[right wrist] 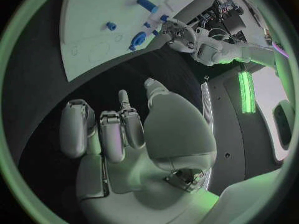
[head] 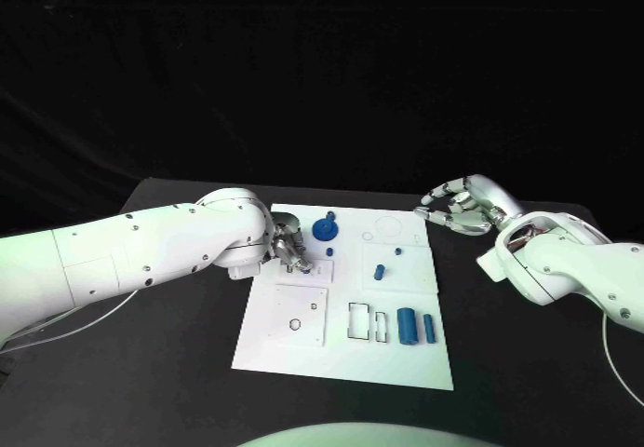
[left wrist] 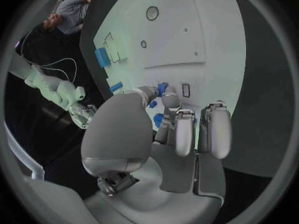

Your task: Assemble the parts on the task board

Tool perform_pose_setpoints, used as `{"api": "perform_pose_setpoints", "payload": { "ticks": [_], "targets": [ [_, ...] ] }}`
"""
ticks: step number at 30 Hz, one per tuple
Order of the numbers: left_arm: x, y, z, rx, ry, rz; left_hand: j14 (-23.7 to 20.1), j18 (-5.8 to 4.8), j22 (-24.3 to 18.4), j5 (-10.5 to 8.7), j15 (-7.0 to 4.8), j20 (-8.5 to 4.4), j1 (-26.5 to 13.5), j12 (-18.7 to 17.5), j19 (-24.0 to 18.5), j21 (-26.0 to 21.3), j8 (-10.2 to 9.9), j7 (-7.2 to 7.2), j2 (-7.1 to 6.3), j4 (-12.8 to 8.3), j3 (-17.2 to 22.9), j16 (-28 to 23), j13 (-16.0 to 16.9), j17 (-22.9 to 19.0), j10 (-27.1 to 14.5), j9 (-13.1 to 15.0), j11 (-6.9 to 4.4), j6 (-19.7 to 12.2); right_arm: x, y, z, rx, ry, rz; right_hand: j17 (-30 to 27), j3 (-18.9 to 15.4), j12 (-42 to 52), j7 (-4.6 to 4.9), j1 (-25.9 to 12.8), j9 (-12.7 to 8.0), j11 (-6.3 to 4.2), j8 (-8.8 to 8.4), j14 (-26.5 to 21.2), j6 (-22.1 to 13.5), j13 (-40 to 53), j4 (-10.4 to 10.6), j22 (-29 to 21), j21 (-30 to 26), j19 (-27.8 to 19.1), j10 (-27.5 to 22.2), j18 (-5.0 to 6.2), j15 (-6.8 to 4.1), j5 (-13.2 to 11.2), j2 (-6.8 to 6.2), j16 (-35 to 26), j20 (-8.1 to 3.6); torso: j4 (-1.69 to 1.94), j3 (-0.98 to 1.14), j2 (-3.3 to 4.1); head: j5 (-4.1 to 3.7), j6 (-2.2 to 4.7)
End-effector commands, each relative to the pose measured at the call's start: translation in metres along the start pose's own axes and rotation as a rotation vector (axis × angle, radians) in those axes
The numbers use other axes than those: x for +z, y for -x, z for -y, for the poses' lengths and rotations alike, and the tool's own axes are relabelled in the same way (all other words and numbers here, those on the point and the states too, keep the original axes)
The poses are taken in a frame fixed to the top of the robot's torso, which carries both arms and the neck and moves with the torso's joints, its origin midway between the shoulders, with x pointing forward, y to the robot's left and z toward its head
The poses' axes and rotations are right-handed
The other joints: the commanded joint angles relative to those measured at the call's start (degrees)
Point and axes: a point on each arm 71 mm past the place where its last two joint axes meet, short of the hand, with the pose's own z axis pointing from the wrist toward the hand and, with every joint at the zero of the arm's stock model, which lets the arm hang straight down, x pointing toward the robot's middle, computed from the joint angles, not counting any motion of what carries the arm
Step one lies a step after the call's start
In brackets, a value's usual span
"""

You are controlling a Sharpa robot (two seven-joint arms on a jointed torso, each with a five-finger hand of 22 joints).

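Head view: the white task board [head: 403,358] lies in the middle of the frame. The left hand [head: 288,250] sits at its upper left — fingers bunched over a small blue part [head: 330,250], though I cannot tell if they pinch it. A round blue part [head: 325,227] stands just above. The right hand [head: 461,207], upper right, hangs off the board with fingers curled, holding nothing.

Left wrist view: fingertips [left wrist: 171,101] close around blue parts [left wrist: 162,88].

Right wrist view: the right hand's fingers [right wrist: 102,132] curl over black table [right wrist: 44,99].
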Motion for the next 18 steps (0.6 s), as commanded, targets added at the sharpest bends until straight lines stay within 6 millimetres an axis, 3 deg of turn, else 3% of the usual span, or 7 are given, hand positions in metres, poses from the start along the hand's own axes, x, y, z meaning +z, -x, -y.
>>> {"api": "perform_pose_setpoints", "payload": {
  "ticks": [1,7,18],
  "targets": [
    [-0.0003,-0.0009,0.0053,-0.033,-0.029,0.006,5.22,-0.60,1.98,0.58,0.33,0.09,-1.71,-0.08,0.49,0.26,0.60,0.19,-1.47,-8.92,11.17,0.24,-0.04,12.36,0.01,0.58,0.29,-0.61,0.0000,-0.0018,-0.0004,-0.007,0.006,-0.018,6.96,-0.26,-0.16,0.12,-0.20,0.04,-0.07,0.28,4.15,-0.36,6.63,-0.17,4.62,-0.17,-0.37,-0.26,0.70,-0.30,0.24,-0.05,-0.34,0.00,-0.02,0.02,0.02,0.10,0.01],
    [-0.0004,-0.0006,0.0049,-0.042,-0.030,0.008,5.24,-0.63,2.15,1.31,0.41,0.18,-3.76,0.35,0.52,0.35,0.85,0.34,-2.18,-11.28,15.31,0.29,0.30,12.43,0.32,1.01,0.31,-0.56,0.0000,-0.0020,-0.0002,-0.007,0.006,-0.019,6.87,-0.21,-0.16,0.08,0.01,0.05,-0.11,0.49,4.13,-0.37,6.63,-0.17,4.58,-0.33,-0.40,-0.24,0.72,-0.34,0.34,-0.02,-0.41,-0.03,-0.02,0.02,0.00,0.07,0.08],
    [-0.0003,0.0007,0.0029,-0.064,-0.029,0.003,5.27,-0.66,2.35,1.66,0.34,0.22,-4.58,1.00,0.59,0.47,0.93,0.28,-2.41,-13.03,17.24,0.36,0.98,12.55,1.00,1.18,0.28,-0.09,0.0000,-0.0021,0.0002,-0.007,0.005,-0.021,6.87,-0.21,-0.16,0.08,0.01,0.05,-0.11,0.49,4.13,-0.37,6.63,-0.17,4.58,-0.33,-0.40,-0.24,0.72,-0.34,0.34,-0.02,-0.41,-0.03,-0.01,0.03,0.02,0.00,0.04]
  ]
}}
